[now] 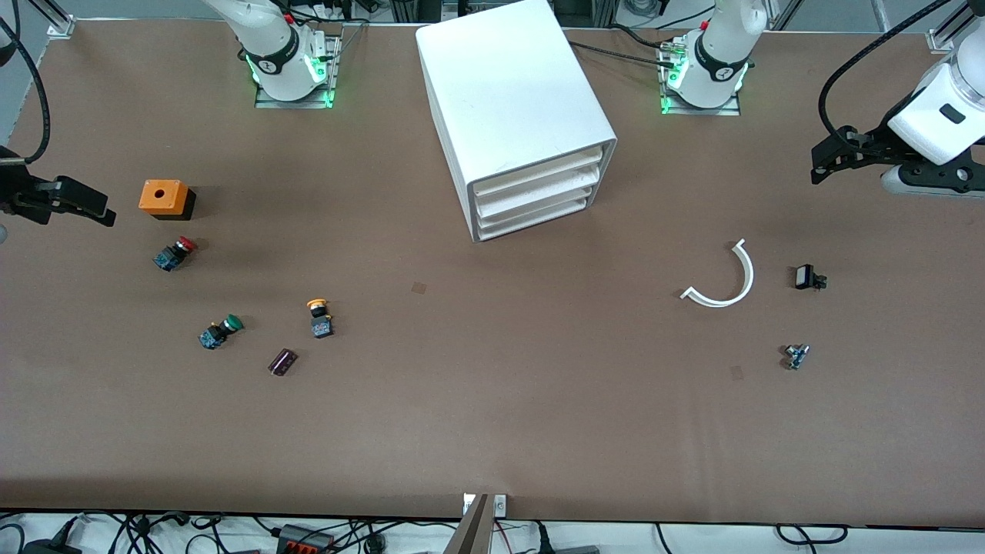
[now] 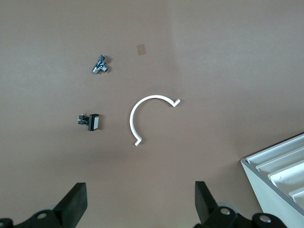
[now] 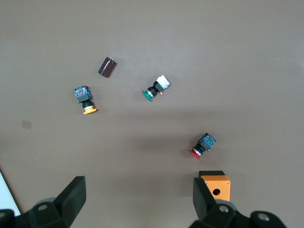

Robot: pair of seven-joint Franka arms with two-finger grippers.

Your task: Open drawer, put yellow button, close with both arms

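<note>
- The yellow button (image 1: 318,316) lies on the table, nearer the front camera than the cabinet, well apart from my fingers.
- My right gripper (image 3: 137,197) and left gripper (image 2: 140,202) hover with fingers apart, holding nothing.

The cabinet (image 1: 517,115) shows only a corner in the left wrist view, and a sliver at the edge of the right wrist view; its top drawer (image 1: 537,175) shows just a front edge, the inside hidden. Both arms run off the front view's sides, so the left gripper (image 1: 827,163) and right gripper (image 1: 92,209) appear only in part. In each wrist view the fingers (image 2: 76,202) are cut off by the frame. The small metal part (image 1: 796,355) is too small to identify, as is the dark cylinder (image 1: 282,362). The orange box (image 3: 216,186) is partly covered by a finger in the right wrist view.
</note>
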